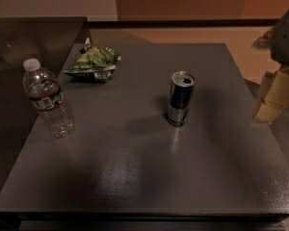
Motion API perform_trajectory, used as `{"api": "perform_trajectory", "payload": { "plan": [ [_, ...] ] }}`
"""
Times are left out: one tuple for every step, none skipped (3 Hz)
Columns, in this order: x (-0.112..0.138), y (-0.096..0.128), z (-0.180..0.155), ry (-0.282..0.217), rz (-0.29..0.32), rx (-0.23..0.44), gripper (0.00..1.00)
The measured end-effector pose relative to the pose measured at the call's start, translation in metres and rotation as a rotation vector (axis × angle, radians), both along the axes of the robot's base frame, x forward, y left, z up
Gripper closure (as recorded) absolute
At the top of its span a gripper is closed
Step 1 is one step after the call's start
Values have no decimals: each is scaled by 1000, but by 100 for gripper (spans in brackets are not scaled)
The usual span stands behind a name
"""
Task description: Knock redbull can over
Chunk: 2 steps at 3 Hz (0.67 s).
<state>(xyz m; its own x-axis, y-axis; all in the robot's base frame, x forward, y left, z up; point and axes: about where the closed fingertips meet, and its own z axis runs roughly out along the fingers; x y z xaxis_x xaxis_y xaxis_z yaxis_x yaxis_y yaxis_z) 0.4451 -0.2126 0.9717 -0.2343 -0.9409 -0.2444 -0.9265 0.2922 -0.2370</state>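
Note:
The redbull can (180, 98) stands upright right of the middle of the dark grey table (135, 177). It is blue and silver with an opened silver top. My gripper (273, 99) shows at the right edge of the camera view, tan-coloured under a dark arm part (288, 32). It hangs beside the table's right edge, to the right of the can and apart from it. It holds nothing that I can see.
A clear plastic water bottle (47, 99) with a white cap stands upright at the table's left side. A green crumpled snack bag (93, 62) lies at the back left. A second dark surface (19, 47) adjoins on the left.

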Motion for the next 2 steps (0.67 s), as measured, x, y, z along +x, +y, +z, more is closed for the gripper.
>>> {"api": "perform_trajectory", "payload": {
  "plan": [
    [8,9,-8,-12,-4,55,0],
    [14,16,-14,-17,-6,93,0]
  ]
}}
